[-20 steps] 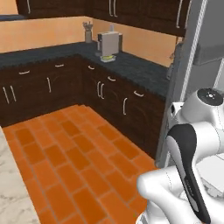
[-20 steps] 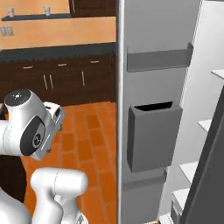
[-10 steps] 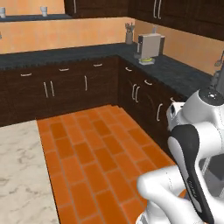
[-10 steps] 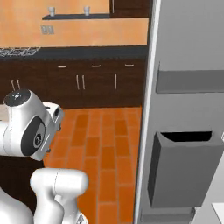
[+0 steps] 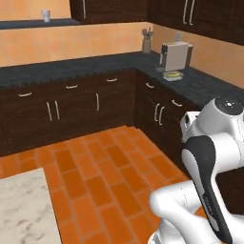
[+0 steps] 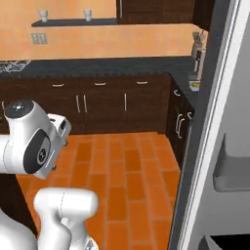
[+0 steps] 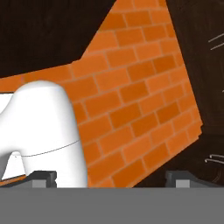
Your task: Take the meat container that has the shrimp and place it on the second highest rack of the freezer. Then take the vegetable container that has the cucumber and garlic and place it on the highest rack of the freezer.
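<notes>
Hanging wide apart and empty, the two dark fingertips of the gripper (image 7: 111, 177) are pointing down at the orange brick floor (image 7: 140, 109), far from any container. The tall silver-grey freezer door (image 6: 215, 146) is showing its edge and its inner face with bins, so turning the base risks clipping it or the dark wooden cabinets (image 5: 71, 112).
</notes>
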You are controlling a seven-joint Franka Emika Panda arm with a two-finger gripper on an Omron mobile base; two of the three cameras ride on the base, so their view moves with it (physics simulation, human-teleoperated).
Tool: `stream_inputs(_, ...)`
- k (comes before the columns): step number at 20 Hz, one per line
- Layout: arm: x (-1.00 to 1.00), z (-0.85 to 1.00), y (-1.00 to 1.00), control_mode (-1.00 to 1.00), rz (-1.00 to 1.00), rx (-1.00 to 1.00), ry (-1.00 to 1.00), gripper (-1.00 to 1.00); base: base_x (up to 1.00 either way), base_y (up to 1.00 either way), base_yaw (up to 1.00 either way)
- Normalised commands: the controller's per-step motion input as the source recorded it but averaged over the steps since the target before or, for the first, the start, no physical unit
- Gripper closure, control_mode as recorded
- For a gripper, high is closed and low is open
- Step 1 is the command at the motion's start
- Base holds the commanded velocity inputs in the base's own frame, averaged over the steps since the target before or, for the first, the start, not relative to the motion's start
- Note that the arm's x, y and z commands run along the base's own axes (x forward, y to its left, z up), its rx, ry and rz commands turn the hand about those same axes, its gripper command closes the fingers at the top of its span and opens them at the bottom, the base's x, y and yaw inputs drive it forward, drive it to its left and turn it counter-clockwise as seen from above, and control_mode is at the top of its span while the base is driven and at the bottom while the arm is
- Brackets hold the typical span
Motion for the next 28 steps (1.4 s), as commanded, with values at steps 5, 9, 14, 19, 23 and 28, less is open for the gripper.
stream_inputs(5, 0.0, 0.0, 0.0, 1.0, 0.0, 0.0, 0.0, -1.0, 1.0, 0.0, -0.37)
stream_inputs(9, 0.0, 0.0, 0.0, 1.0, 0.0, 0.0, 0.0, -1.0, 1.0, 0.0, -0.4)
stream_inputs(14, 0.0, 0.0, 0.0, 1.0, 0.0, 0.0, 0.0, -1.0, 1.0, 0.0, -0.42)
stream_inputs(19, 0.0, 0.0, 0.0, 1.0, 0.0, 0.0, 0.0, -1.0, 1.0, 0.0, -0.46)
stream_inputs(23, 0.0, 0.0, 0.0, 1.0, 0.0, 0.0, 0.0, -1.0, 0.9, 0.02, -0.42)
stream_inputs(28, 0.0, 0.0, 0.0, 1.0, 0.0, 0.0, 0.0, -1.0, 0.46, 0.0, -0.33)
